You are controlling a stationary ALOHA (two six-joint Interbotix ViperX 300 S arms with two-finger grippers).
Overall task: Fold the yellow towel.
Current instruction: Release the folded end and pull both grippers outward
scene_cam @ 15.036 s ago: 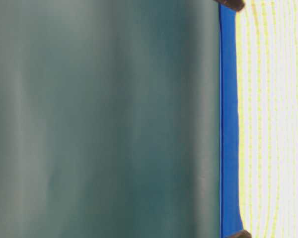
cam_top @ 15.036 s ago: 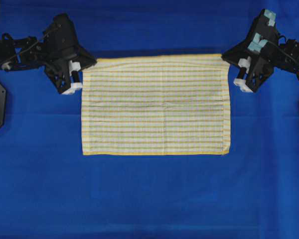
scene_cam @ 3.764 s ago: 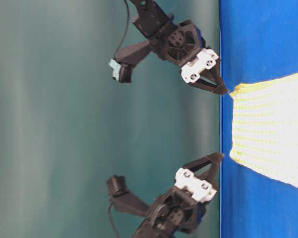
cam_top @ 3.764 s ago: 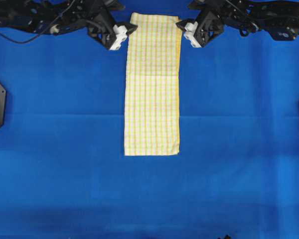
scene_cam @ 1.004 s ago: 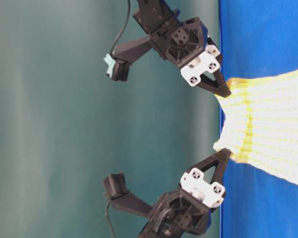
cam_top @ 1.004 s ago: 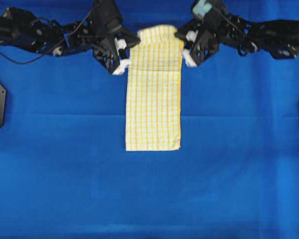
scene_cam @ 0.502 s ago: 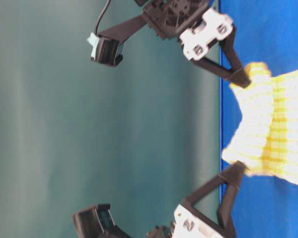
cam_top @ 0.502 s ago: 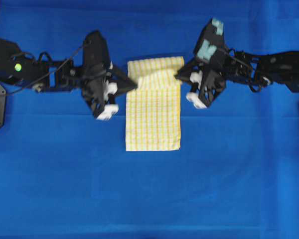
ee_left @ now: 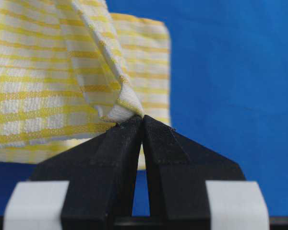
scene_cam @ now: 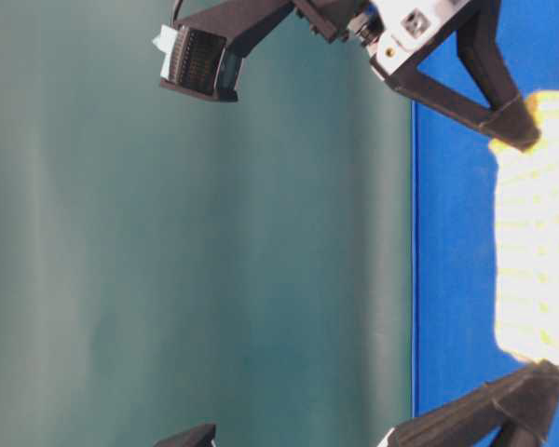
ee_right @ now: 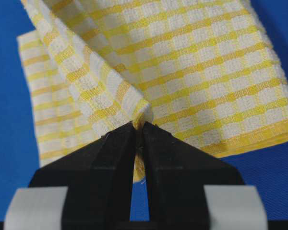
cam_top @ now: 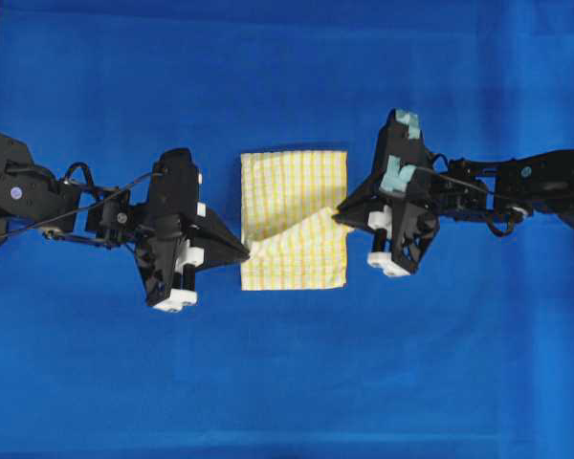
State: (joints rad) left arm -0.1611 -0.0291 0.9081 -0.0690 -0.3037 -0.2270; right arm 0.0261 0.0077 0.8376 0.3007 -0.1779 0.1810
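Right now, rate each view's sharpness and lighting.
Overhead: evenly lit, sharp yellow towel. Table-level: turned sideways, towel overexposed, grippers close and soft. Left wrist: left gripper sharp, far cloth slightly soft. Right wrist: right gripper crisp, weave clear.

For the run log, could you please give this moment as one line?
phase: final fold | left hand: shut on towel corner | right hand: shut on towel corner | towel: far end carried over near half

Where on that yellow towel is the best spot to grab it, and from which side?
By the corners of its folded edge, one from each side, low and level. The yellow towel is thin and limp; the left gripper and right gripper pinch it there, keeping the edge taut.
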